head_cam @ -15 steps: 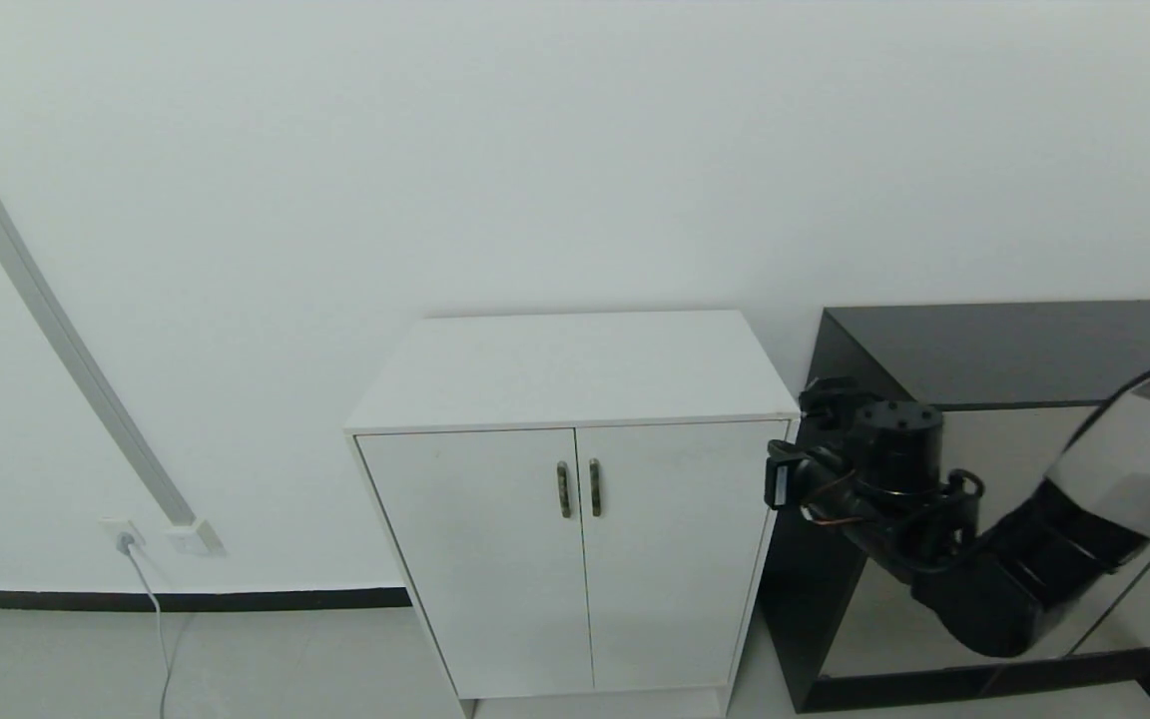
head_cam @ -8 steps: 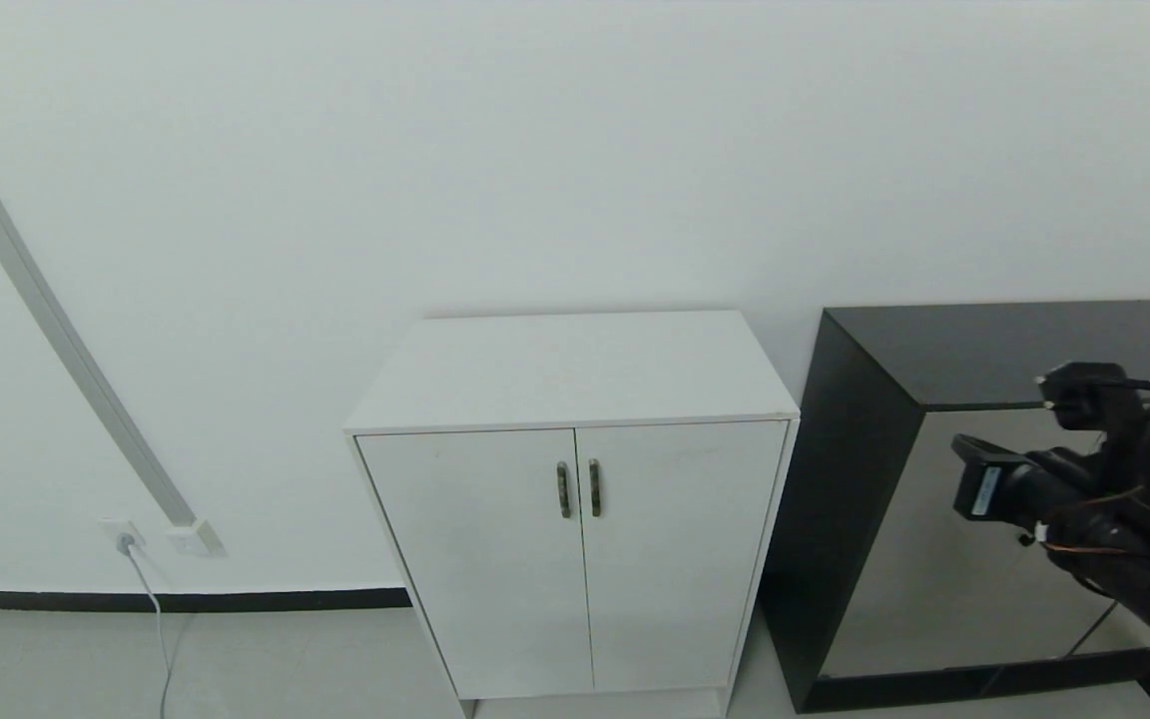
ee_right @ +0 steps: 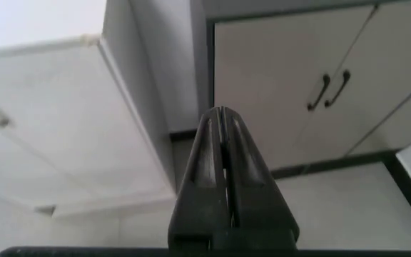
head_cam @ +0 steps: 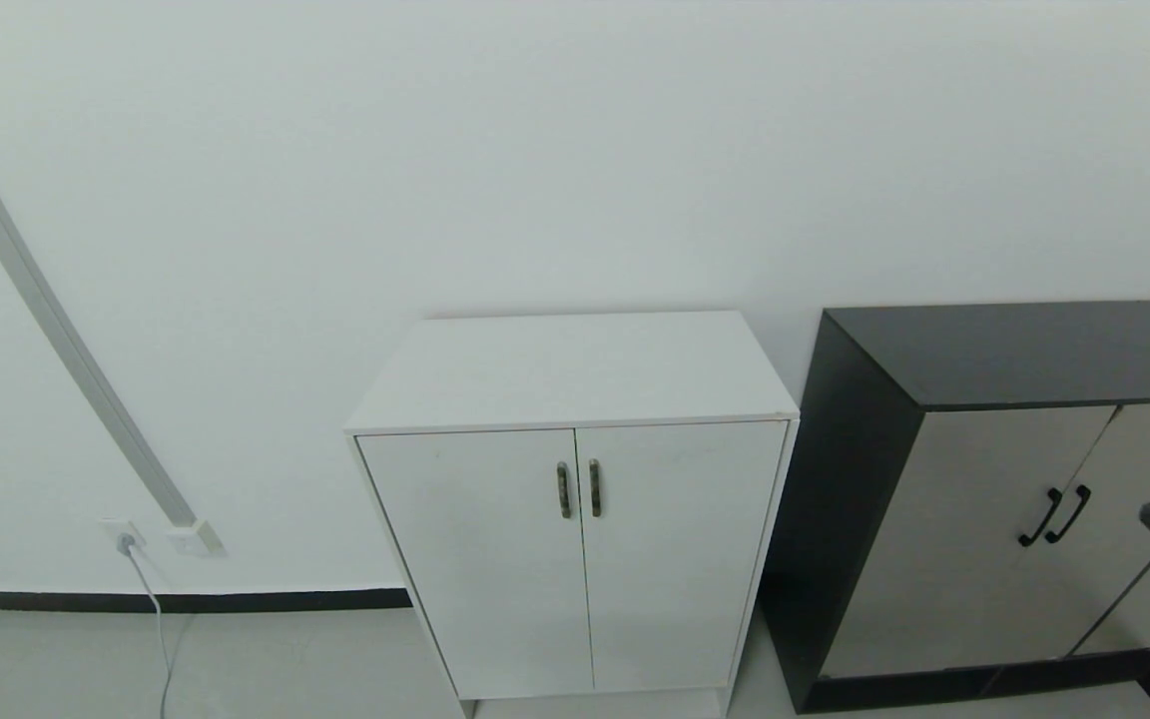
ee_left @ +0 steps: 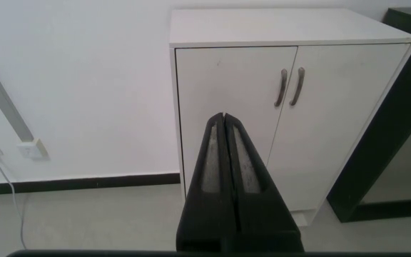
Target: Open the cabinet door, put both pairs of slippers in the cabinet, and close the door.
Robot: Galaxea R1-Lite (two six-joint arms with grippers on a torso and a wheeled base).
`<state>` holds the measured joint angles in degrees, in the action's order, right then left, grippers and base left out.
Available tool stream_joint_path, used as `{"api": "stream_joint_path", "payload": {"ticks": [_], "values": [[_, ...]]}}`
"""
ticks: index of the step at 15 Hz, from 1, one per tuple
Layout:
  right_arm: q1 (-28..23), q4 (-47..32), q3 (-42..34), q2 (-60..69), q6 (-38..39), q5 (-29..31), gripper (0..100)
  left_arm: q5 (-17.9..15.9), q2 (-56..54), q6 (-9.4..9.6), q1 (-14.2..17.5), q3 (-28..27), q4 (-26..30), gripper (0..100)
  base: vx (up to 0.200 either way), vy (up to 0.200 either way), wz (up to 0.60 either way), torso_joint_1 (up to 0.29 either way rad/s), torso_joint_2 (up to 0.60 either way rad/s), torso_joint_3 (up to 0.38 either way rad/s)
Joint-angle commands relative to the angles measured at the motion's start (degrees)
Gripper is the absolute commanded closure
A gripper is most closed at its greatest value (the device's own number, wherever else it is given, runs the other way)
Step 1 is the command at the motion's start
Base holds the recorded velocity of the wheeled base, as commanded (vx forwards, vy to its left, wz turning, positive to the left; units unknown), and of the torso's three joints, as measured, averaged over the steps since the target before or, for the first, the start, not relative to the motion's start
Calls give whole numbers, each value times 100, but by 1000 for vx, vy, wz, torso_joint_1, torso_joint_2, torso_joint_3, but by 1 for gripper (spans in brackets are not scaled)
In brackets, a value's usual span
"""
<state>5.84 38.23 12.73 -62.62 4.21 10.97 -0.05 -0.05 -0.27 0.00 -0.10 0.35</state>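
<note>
Cabinet (head_cam: 575, 369) in white stands against a pale wall, its 2 doors (head_cam: 480, 559) shut and flush. 2 slim upright handles (head_cam: 563, 489) sit side by side at the centre seam. Just beside it, on the robot's right, is a black cabinet (head_cam: 864, 479) with grey doors, also shut. On the robot's left, a wall socket (head_cam: 123, 539) near the floor has a cable hanging from it. Left gripper (ee_left: 223, 120) has its fingers pressed together with nothing between them and faces the white doors. Right gripper (ee_right: 222, 113) is likewise pressed together, facing the black cabinet beside the white one's side panel.
</note>
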Motion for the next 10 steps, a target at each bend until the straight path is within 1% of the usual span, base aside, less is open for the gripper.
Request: {"api": "stream_joint_path", "payload": {"ticks": [1, 3, 4, 5, 8, 10], "values": [[-48, -1652, 37, 2017, -7, -262, 100, -4, 5, 0, 0, -8, 9, 100, 0, 0, 0, 0, 0, 0], [-30, -2496, 28, 2703, -7, -315, 100, -4, 5, 0, 0, -8, 0, 100, 0, 0, 0, 0, 0, 0], [-30, -2786, -16, 2975, 1, -394, 100, -4, 5, 0, 0, 1, 0, 100, 0, 0, 0, 0, 0, 0], [-30, -3269, -174, 3520, 1, -535, 100, -4, 5, 0, 0, 1, 0, 100, 0, 0, 0, 0, 0, 0], [23, -3937, -297, 4346, -7, -658, 100, -4, 14, 0, 0, 1, 0, 100, 0, 0, 0, 0, 0, 0], [225, -4148, -455, 4619, 1, -719, 100, -4, 5, 0, 0, 1, 0, 100, 0, 0, 0, 0, 0, 0]]}}
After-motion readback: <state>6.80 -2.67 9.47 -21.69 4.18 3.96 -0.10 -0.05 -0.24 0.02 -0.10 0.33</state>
